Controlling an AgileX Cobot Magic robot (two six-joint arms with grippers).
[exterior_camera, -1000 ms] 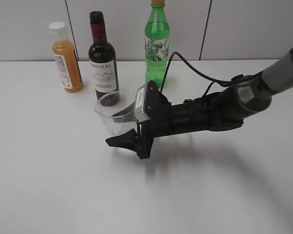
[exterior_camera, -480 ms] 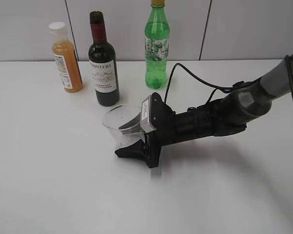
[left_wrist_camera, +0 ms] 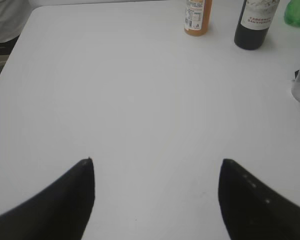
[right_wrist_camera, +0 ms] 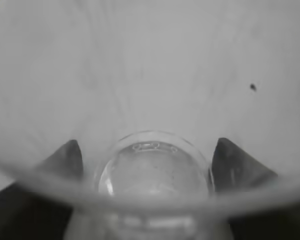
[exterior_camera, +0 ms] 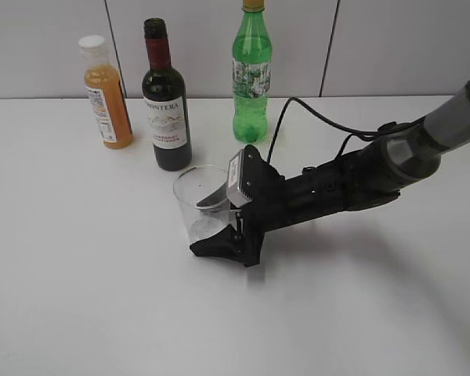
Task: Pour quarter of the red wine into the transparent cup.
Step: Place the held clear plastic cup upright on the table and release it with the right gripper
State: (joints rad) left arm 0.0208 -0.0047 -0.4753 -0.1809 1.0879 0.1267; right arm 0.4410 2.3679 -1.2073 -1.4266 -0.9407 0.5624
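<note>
An orange juice bottle [exterior_camera: 106, 92] with a white cap was seen standing upright at the back left of the white surface [exterior_camera: 102, 298], near the pale paneled wall [exterior_camera: 407, 47]. A taller green plastic soda bottle [exterior_camera: 251, 74] was stood well to its right, and a black cable [exterior_camera: 313, 113] was looped above the right robot arm.

Wine bottle [exterior_camera: 165, 102] label reads "MONTERA" (below, "CABERNET SAUVIGNON" in the left wrist view).
</note>
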